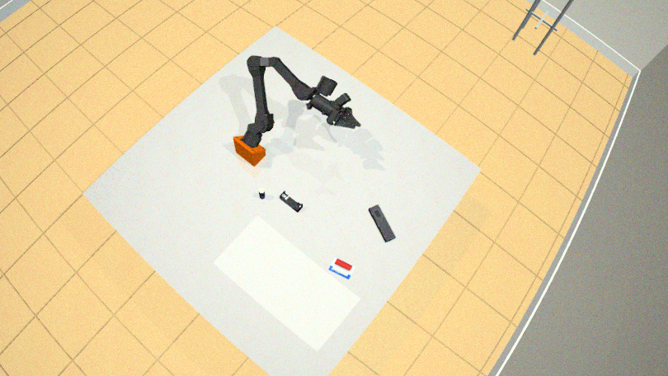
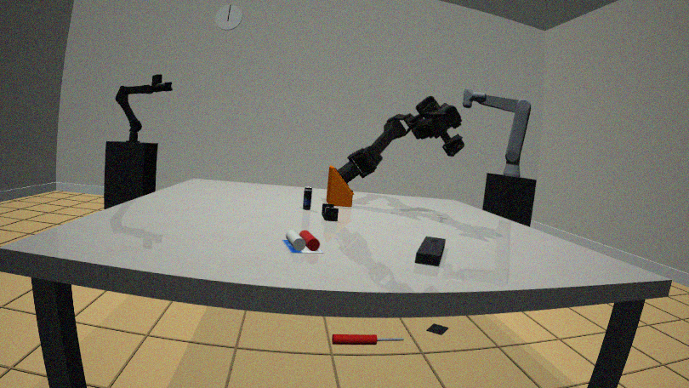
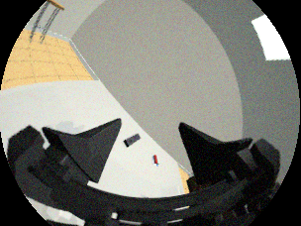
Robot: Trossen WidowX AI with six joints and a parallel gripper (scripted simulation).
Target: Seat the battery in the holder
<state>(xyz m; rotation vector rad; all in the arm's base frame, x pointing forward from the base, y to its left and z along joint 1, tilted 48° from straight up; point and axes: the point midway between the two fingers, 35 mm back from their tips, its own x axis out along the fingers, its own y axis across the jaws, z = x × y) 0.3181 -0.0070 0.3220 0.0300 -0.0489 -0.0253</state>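
Observation:
The battery (image 1: 261, 195) (image 2: 307, 198) is a small dark cylinder with a pale top, standing upright on the table. The black holder (image 1: 290, 201) (image 2: 330, 212) lies beside it, apart from it, and looks empty. A small pale part shows near the holder's end closer to the battery; which end has the spring or the lip is too small to tell. My gripper (image 1: 359, 124) (image 3: 150, 124) is open and empty, raised high above the table and well away from both. Neither the battery nor the holder can be made out in the wrist view.
A dark oblong device (image 1: 382, 223) (image 2: 430, 250) (image 3: 132, 140) lies on the table. A red cylinder (image 1: 343, 264) (image 2: 309, 240) (image 3: 155, 160) lies beside a white cylinder (image 2: 295, 240) on a blue and white piece. A pale rectangle (image 1: 284, 284) shows on the tabletop. My orange base (image 1: 249, 152) (image 2: 339, 190) stands near the battery.

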